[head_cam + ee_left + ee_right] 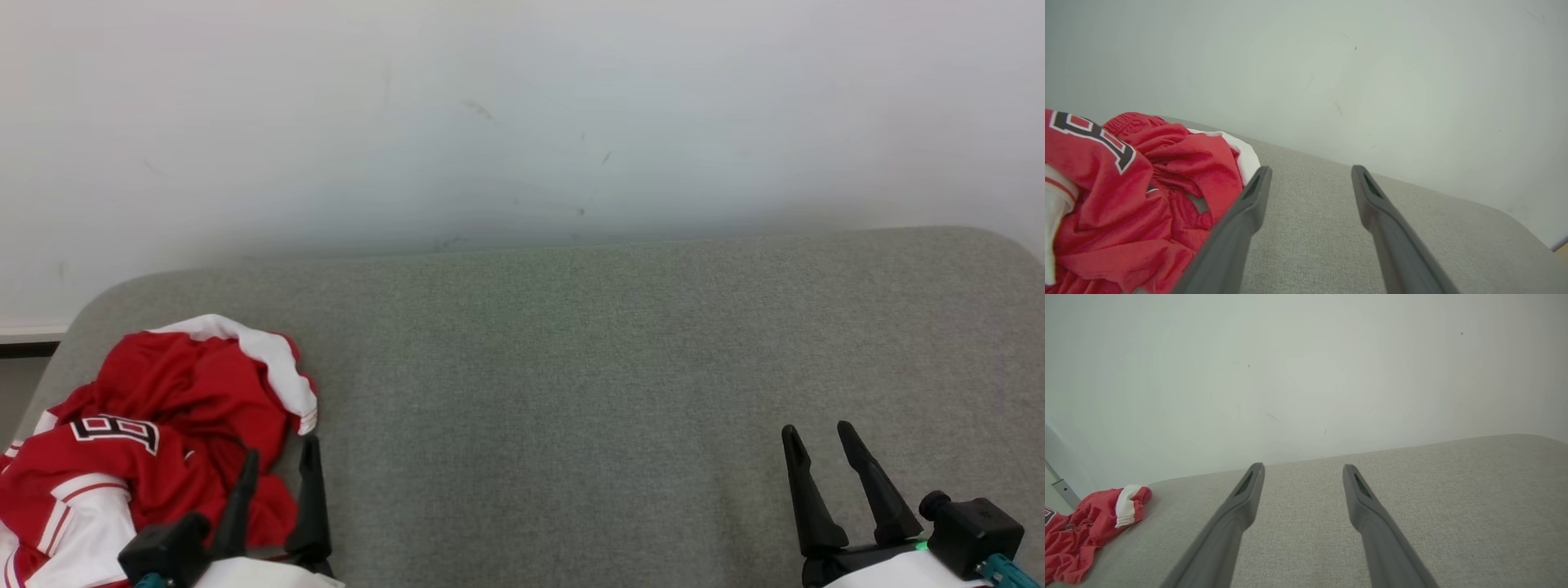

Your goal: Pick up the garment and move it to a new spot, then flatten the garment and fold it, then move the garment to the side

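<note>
Two tools are waiting at the near edge with nothing in them. Your left tool (279, 447) is hovering at 7 o'clock in the head view with its fingers spread wide. Your right tool (816, 427) is sitting at 5 o'clock with its fingers equally parted.

The garment (163, 400), a red jersey with white trim, is lying bunched at 8 o'clock on the grey table (571, 367), at its left end and well apart from the right tool. In the head view the left tool's fingers are overlapping the heap's near right edge. In the left wrist view the cloth is lying just beside the left finger, at 9 o'clock, and not between the two, so I'm judging that nothing is being gripped.

The placing is making sense to me. Your left arm is nearest the heap, so you're probably taking the first pick with it, and the wide spread suits a thick bundle. The bare stretch from 12 to 3 o'clock is offering room for the new spot.

The heap is too crumpled for me to be reading collar or hem. Its longer run seems to be stretching from 7 o'clock toward 12, with a white band curling over the far end and the number patch lying sideways. I'm not able to tell its true long axis.
</note>
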